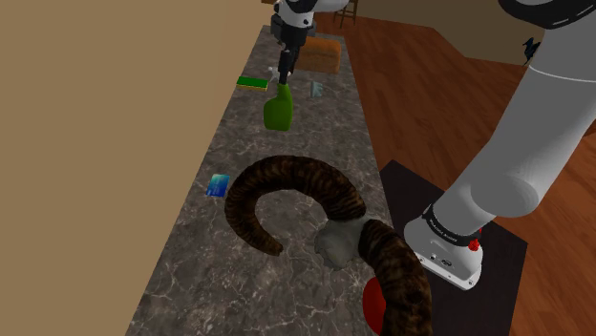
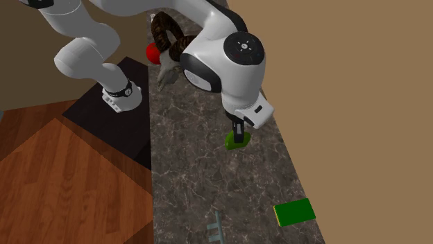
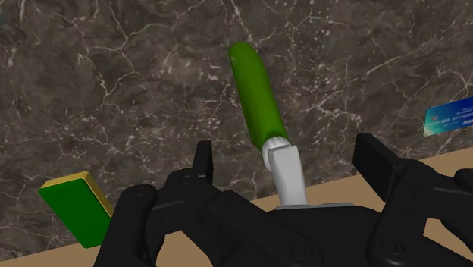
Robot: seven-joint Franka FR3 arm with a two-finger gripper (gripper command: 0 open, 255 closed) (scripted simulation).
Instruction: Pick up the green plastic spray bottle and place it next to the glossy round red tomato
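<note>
Pre-grasp, in our judgement: the black two-finger gripper [image 3: 286, 159] hangs right over the green spray bottle [image 1: 278, 112], slim rounded body with a white head, at the far end of the dark marbled stone counter [image 1: 239, 277]. The fingers [image 3: 202, 161] stand wide apart with the white head in the gap between them. Neither finger touches it as far as we can see, so nothing is held. We can't tell for sure whether the bottle stands or lies. The next move calls for a short descent and then closing on the head or neck, squarely enough that the round body doesn't twist out. After that comes a lift and a long carry back along the counter to the glossy round red tomato [image 1: 372, 304], well apart from the bottle and near the black stand [image 1: 506, 262]. The large curled brown horn [image 1: 296, 169] sits between the two, so we'd carry high and set the bottle down on bare counter beside the tomato. On views: the wrist view gives us the finger gap and the white head, which the shoulder view can't resolve. The shoulder view gives the whole route, with the tomato half hidden behind the horn, plus a flat green block [image 1: 253, 82] just beside the bottle and a small blue card [image 1: 218, 184] midway along the counter. In the second exterior view the tomato is plainer, next to the horn, but the arm's wrist covers most of the bottle, leaving a sliver of green under the gripper.
</note>
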